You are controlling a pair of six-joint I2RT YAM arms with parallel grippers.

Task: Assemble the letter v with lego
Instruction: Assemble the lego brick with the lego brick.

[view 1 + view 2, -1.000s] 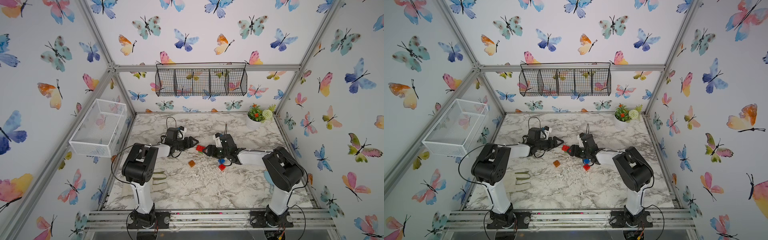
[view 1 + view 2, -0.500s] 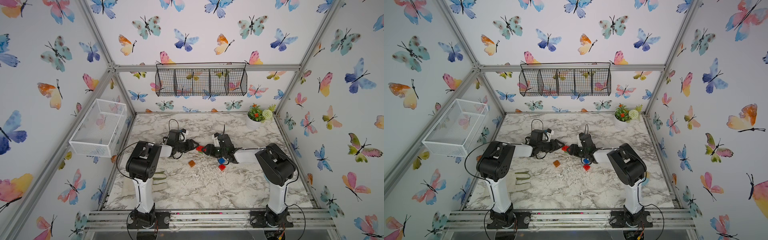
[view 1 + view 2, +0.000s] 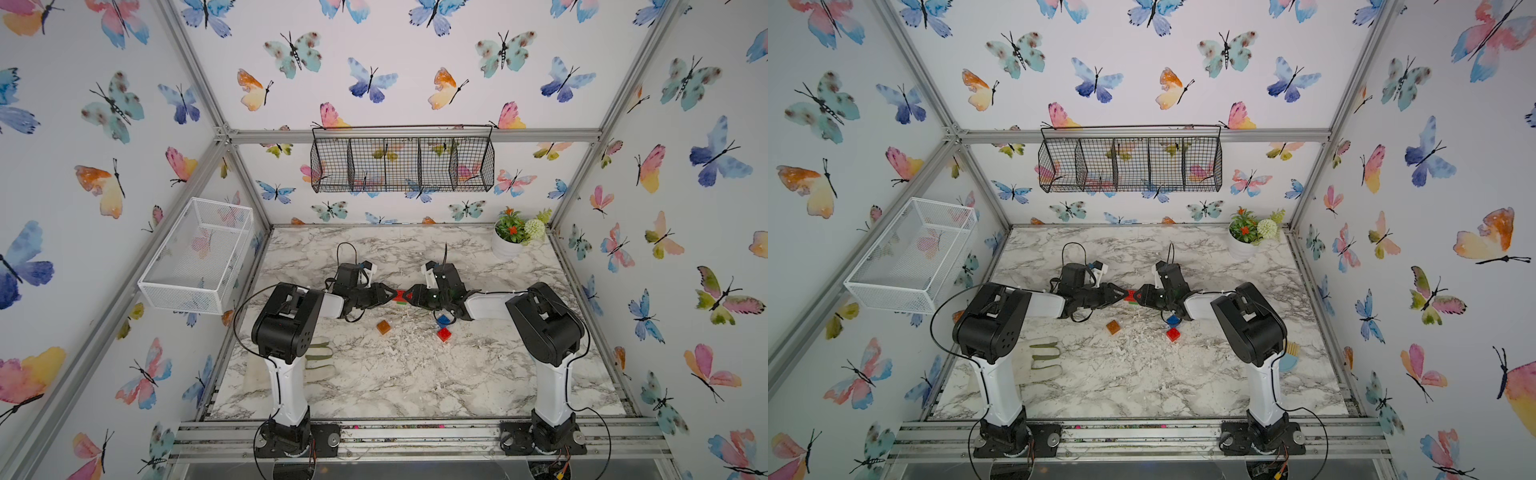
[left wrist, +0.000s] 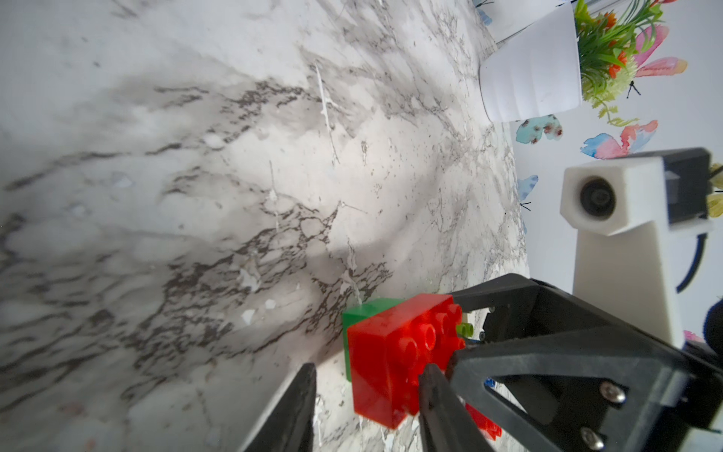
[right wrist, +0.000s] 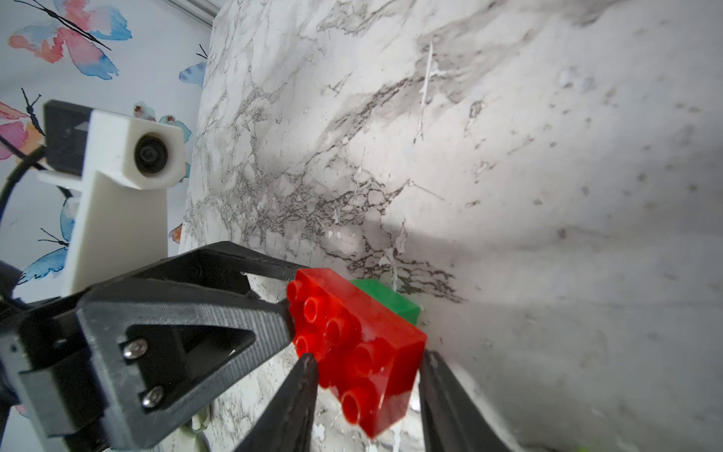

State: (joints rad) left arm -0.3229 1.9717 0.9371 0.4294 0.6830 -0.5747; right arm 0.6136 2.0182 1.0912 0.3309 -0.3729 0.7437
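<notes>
Showing an early stage of building a letter V from studded plastic bricks on a white marble-patterned tabletop.

At the table's middle, a long translucent red brick sits pressed onto a square dark green brick. A lime green brick barely peeks out at one end; how it joins is hidden. This small stack seems to be the V's middle, so the build looks less than half done.

Three pieces lie loose on the marble nearer the robot's bases, apart from the stack. They are a square orange brick, a square blue brick and a square red brick just beside the blue one. These probably have yet to be added.

Two black grippers meet nose to nose at the stack.
- **Left gripper**: it straddles one end of the long red brick. A strip of bare marble shows between one finger and the brick, so it is not clamped.
- **Right gripper**: it flanks the other end, fingers right against the brick's sides. Whether it squeezes cannot be told.

No brand, label or writing is readable anywhere; the studs are too blurred to show lettering.
</notes>
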